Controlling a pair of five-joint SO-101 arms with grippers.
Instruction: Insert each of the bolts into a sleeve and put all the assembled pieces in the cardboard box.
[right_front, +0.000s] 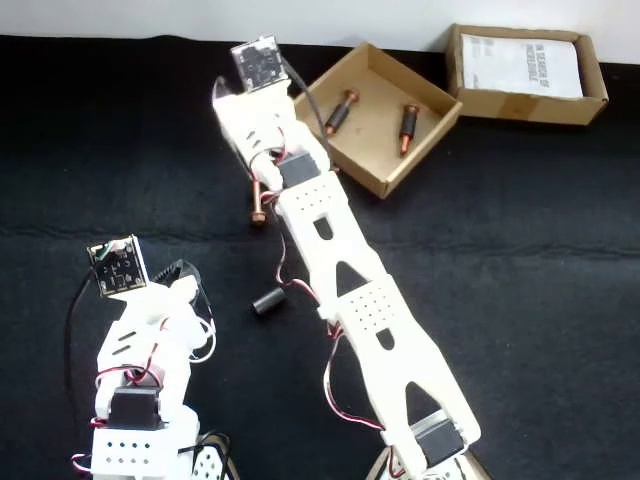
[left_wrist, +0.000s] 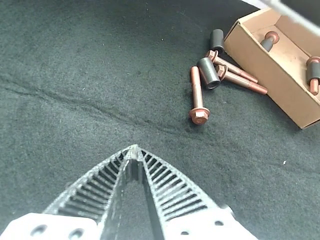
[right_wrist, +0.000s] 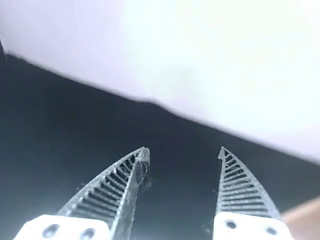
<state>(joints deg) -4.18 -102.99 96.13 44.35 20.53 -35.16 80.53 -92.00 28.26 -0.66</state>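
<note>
Your left gripper (left_wrist: 133, 148) is closed up, ribbed fingertips touching, nothing btwn them. It hangs over the black cloth table cover (left_wrist: 75, 60), well short of the parts. Your right gripper (right_wrist: 183, 150) is partly open w/ nothing in it, pointed at the far table edge under the white wall (right_wrist: 200, 50). In the high view the right arm (right_front: 350, 290) stretches up beside the open brown cardboard box (right_front: 375, 80); the left arm (right_front: 150, 340) sits low, near corner.

Inside that box lie 2 assembled pieces, each a copper-coloured bolt pushed through a black cylindrical sleeve: the near-side piece (right_front: 340, 111) and the far-side piece (right_front: 408, 128), apart from each other.

Outside the box, per the left wrist view:
- a lone copper hex-head bolt (left_wrist: 196, 97), by itself on the cloth;
- a pair of copper bolts (left_wrist: 242, 80) side by side near the box wall, w/ an open-ended black sleeve (left_wrist: 209, 73) touching their head ends;
- a second black sleeve (left_wrist: 217, 40) just beside the box.

A third black sleeve (right_front: 268, 301) lies alone btwn the arms.
</note>
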